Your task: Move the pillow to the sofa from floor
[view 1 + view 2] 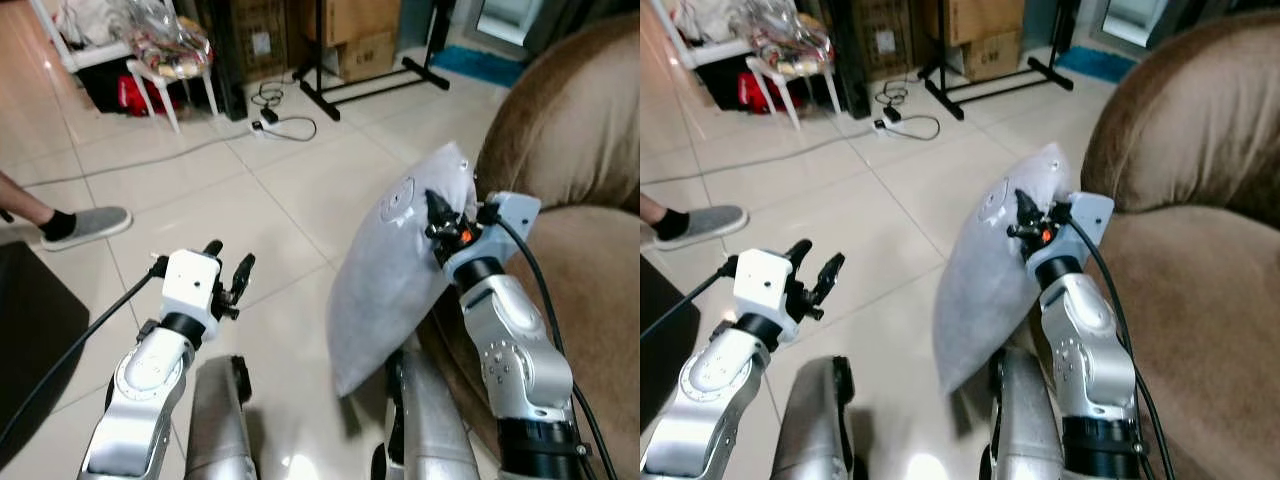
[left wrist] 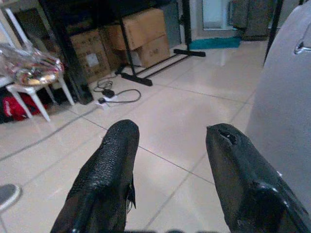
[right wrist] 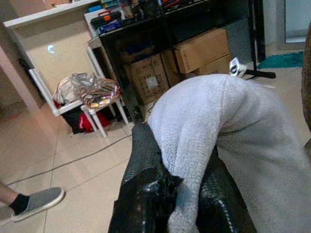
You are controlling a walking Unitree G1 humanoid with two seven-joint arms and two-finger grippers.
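My right gripper point(image 1: 437, 222) pinches the pillow point(image 1: 385, 280) beside the sofa point(image 1: 570, 150); my left gripper point(image 1: 228, 268) hangs wide open.

No text can be read. The cardboard boxes point(image 2: 142, 36) carry white labels point(image 2: 92, 59) and faint print, all too blurred to make out.
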